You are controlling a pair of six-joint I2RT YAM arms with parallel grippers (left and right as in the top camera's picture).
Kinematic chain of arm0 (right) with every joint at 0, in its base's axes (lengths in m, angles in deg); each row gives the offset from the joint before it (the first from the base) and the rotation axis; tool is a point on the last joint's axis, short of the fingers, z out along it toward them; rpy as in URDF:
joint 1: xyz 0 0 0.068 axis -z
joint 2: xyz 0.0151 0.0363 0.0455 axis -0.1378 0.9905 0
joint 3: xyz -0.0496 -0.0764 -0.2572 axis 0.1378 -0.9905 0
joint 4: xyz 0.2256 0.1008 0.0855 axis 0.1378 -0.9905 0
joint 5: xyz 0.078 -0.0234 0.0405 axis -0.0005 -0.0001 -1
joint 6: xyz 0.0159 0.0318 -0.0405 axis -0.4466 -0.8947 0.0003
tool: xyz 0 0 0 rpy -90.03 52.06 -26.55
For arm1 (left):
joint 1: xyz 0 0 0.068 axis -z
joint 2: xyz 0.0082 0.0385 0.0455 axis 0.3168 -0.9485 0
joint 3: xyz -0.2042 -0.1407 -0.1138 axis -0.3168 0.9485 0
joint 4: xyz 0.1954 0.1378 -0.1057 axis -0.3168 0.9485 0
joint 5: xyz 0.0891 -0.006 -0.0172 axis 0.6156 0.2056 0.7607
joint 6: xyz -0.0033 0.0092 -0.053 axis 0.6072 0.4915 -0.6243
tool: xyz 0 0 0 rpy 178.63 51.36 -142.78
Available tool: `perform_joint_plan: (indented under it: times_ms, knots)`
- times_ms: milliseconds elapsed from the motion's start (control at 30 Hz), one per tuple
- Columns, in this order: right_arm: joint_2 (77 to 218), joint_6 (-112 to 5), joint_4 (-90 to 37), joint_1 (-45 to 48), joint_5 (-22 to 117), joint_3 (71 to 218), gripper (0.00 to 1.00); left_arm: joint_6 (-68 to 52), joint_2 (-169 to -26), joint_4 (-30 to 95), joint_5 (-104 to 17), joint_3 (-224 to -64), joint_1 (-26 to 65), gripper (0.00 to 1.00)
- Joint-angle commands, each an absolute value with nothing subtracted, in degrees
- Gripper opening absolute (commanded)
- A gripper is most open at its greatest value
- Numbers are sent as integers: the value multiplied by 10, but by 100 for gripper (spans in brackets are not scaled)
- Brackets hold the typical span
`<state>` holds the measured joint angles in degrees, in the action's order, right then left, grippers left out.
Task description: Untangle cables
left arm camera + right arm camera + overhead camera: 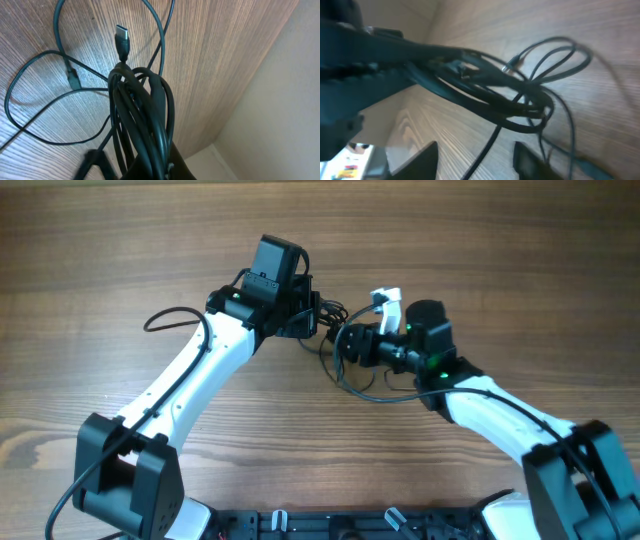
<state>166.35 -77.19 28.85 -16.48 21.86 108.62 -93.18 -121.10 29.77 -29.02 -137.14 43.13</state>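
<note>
Left hand (308, 318) is clenched on the cables (146, 125): several strands bunched into one dark hank coming straight out of its grip and apparently held above the counter (110, 250). A USB plug (122, 36) sticks out at the hank's far end. A smaller plug (73, 79) and a wide loose loop trail onto the wood beside it. Right hand (479, 161) is released, fingers (426, 160) spread. One strand runs through the gap, and as far as the blur shows it isn't pinched. In the overhead view the two hands sit nose to nose near mid-counter with the tangle between them. Slack loops lie on the wood just on the robot-base side of the right hand. Wood grain runs out on the far side and to the left and right of the hands, while both forearms take up the near side. The counter edge (250, 85) shows in the left wrist view beside the hank, with a pale surface beyond it. Can't tell how near that edge is.
</note>
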Motion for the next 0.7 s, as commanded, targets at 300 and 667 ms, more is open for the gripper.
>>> perform_joint_plan:
  times_ms: [300,667]
  knots:
    - [1646,-797,370,-140,48,1088,5,-901,-1198,345,-160,-1379,418,4]
    - [1445,-708,36,-17,190,1088,4,-904,-1198,382,-137,-1379,314,4]
